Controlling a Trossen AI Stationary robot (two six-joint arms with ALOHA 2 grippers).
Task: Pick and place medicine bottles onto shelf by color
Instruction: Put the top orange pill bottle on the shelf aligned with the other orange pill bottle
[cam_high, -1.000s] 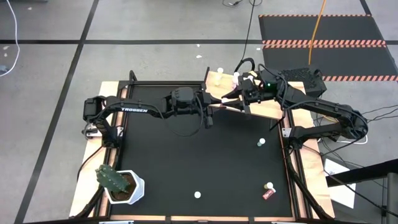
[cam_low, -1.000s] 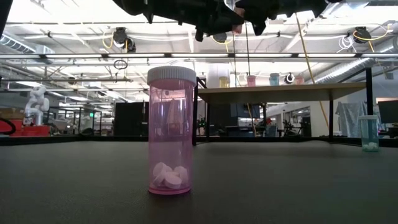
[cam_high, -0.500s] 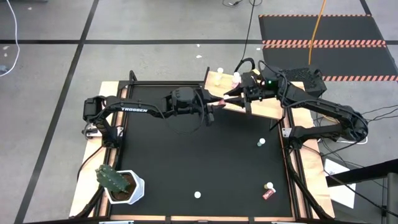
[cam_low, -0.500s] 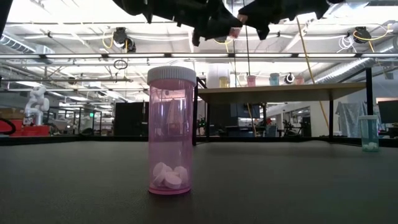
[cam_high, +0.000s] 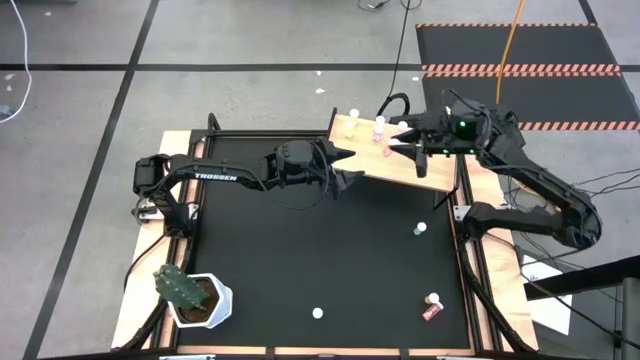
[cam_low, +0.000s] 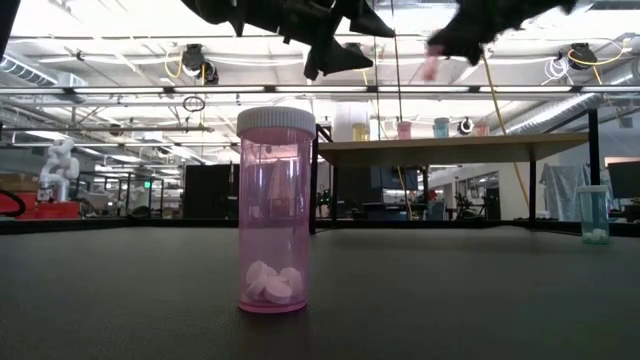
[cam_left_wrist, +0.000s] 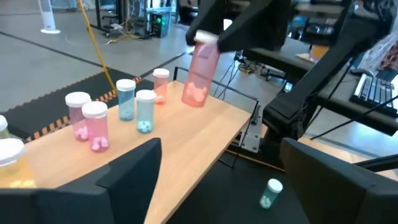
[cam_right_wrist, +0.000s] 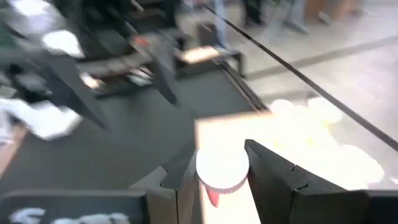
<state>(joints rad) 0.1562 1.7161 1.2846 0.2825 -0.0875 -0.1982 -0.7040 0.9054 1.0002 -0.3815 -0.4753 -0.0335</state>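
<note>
A pink bottle (cam_left_wrist: 200, 71) hangs above the shelf (cam_high: 400, 165), clamped in the right gripper (cam_right_wrist: 222, 169). At nine o'clock from it, the left gripper (cam_high: 340, 167) gapes wide, empty. Several bottles (cam_left_wrist: 94, 125) stand shelved; four on the table (cam_high: 260, 260) remain.

You see a grey tiled floor (cam_high: 250, 40) with dark lines all around the black table (cam_high: 300, 260). Beyond the table lies a black mat (cam_high: 520, 45) with red-striped edges. Bright ceiling lights (cam_low: 90, 20) and pipes hang above the big workshop room behind the table.
</note>
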